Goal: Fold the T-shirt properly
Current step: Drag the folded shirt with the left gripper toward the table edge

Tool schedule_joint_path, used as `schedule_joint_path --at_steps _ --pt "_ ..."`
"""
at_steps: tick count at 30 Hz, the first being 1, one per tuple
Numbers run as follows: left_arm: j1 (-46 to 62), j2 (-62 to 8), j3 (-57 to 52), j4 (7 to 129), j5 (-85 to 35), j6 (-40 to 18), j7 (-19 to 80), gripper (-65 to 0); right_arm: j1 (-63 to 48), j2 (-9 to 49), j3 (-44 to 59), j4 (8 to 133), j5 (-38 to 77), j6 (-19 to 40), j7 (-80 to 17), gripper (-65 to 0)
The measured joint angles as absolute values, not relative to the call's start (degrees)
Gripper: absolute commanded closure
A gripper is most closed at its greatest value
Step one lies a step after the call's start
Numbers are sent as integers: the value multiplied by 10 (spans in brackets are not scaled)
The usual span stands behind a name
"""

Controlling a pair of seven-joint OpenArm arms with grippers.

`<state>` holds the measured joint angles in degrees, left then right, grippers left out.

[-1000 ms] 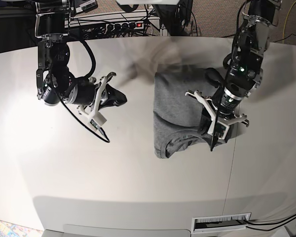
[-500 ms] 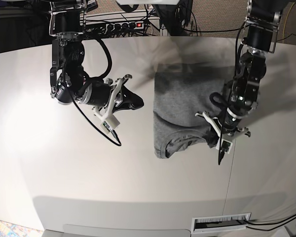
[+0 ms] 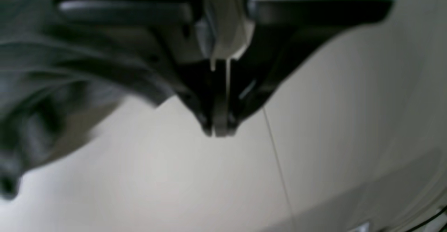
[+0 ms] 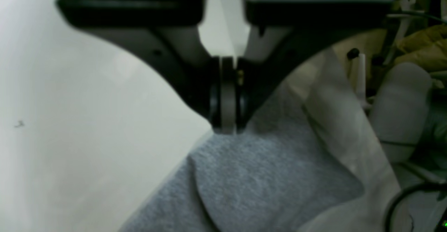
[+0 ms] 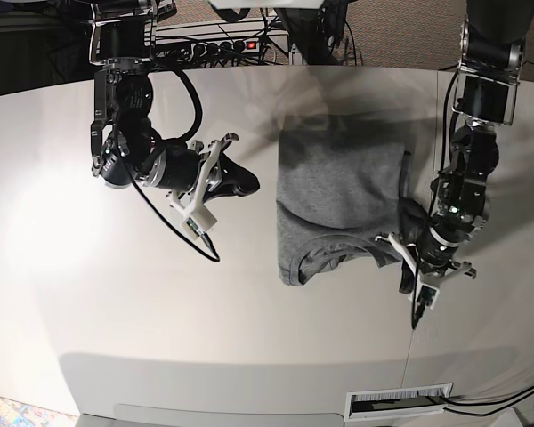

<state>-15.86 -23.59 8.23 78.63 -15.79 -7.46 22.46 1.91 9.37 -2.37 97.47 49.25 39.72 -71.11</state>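
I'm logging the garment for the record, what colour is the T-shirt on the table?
Plain heather grey, no print. The T-shirt shows best in the base view.

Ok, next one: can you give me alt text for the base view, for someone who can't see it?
Seen from above, a grey T-shirt, partly folded into a rough rectangle, lies on a white table between two black robot arms. The left gripper is shut, just off the shirt's near right corner; the right gripper is shut, beside the shirt's other edge, holding nothing.
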Motion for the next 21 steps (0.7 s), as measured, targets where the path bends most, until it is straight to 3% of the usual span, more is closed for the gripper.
schedule_joint_path --at_steps 5,9,15,21 --pt "-123 -235 83 956 -269 -79 323 0 19 94 -24 975 464 397 -711 0" --pt "-49 -225 83 1023 -327 -118 345 0 19 96 -24 975 461 397 -709 0" --pt "39 -192 83 1016 -324 -136 303 0 20 110 -23 975 450 397 -698 0" --pt "47 -185 81 935 -289 -133 265 0 20 109 -23 975 453 397 -701 0"
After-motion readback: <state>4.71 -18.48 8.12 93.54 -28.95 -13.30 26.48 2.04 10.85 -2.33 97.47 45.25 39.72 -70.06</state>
